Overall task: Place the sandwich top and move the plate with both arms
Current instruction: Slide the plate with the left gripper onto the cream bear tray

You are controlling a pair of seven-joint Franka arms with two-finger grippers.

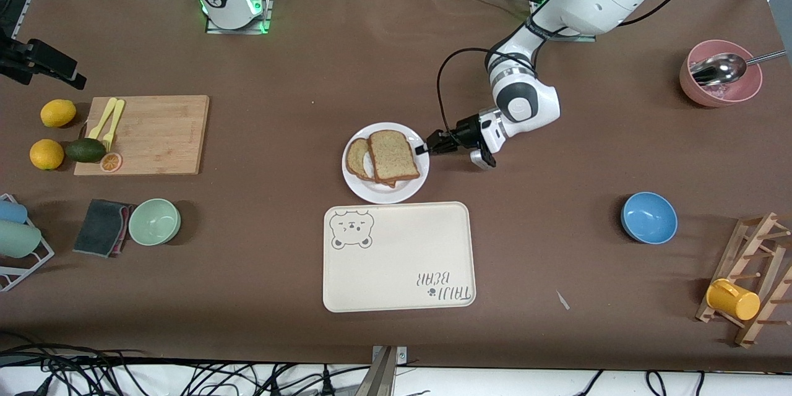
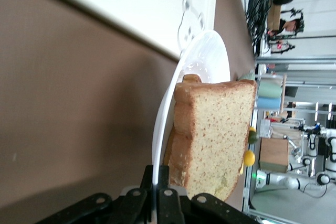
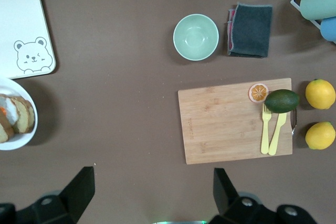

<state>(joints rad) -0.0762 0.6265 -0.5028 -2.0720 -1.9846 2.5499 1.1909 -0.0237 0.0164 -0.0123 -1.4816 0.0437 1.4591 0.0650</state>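
The white plate (image 1: 385,195) is held up over mid-table, just farther from the front camera than the bear tray. The sandwich top (image 1: 392,154), a plain speckled slice with a brown crust, lies flat on another slice (image 1: 356,158) on the plate. My left gripper (image 1: 424,149) is low at the plate's edge toward the left arm's end, shut on the rim. In the left wrist view its black fingers (image 2: 161,174) pinch the thin white plate rim (image 2: 169,103), and the sandwich top (image 2: 215,135) is just past them. My right gripper (image 3: 152,184) hangs open and empty high over bare table near its base, with the plate (image 3: 21,139) off to one side.
The cream bear tray (image 1: 399,257) lies next to the plate, nearer the front camera. Toward the right arm's end are a cutting board (image 1: 148,133), lemons (image 1: 58,112), a green bowl (image 1: 154,221) and a cloth (image 1: 102,227). Toward the left arm's end are a blue bowl (image 1: 648,217), a pink bowl (image 1: 721,83) and a mug rack (image 1: 752,284).
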